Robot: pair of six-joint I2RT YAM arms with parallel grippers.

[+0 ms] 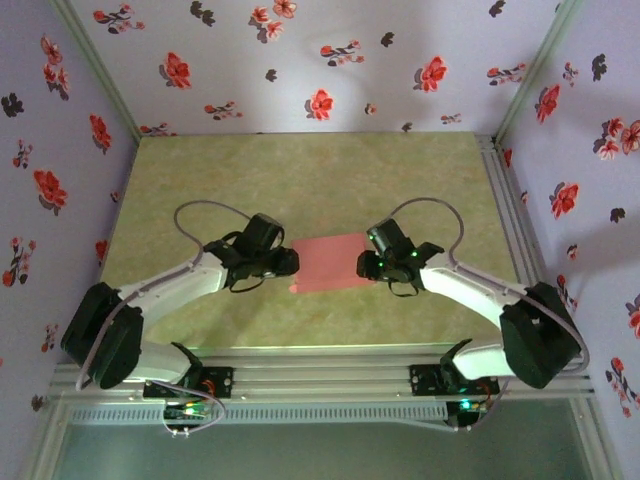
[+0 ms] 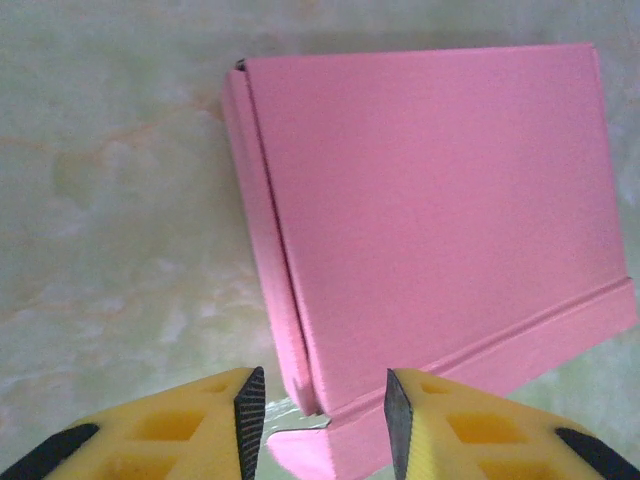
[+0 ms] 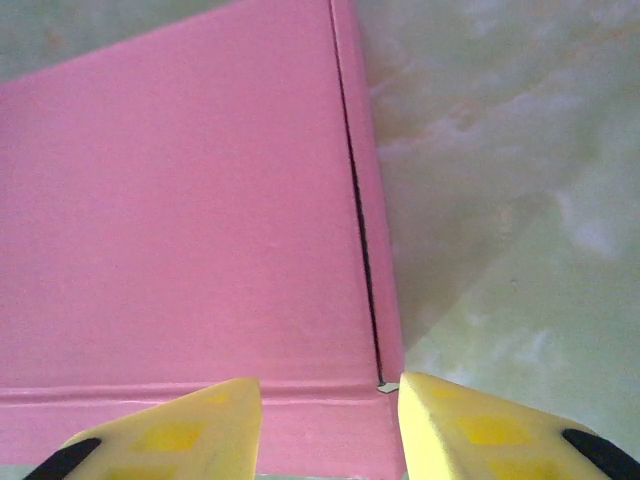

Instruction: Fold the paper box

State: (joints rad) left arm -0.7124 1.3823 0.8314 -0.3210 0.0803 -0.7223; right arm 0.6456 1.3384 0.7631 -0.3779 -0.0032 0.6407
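The step in hand looked like closing the lid and tucking in its front flap. To do it well, each arm would need to close squarely on its own end of the flap alone and move in time with the other, so that the thin card neither skewed nor slid.

The paper box (image 1: 328, 262) lay flat, pink face up, mid-frame in the top view on the table (image 1: 300, 170), between both arms. The left end effector (image 2: 322, 412) stood open at the bottom of its wrist view, with the box's near corner and narrow front flap in the gap, unclamped. The right end effector (image 3: 330, 410), also open, straddled the box's lower right corner beside the flap seam.
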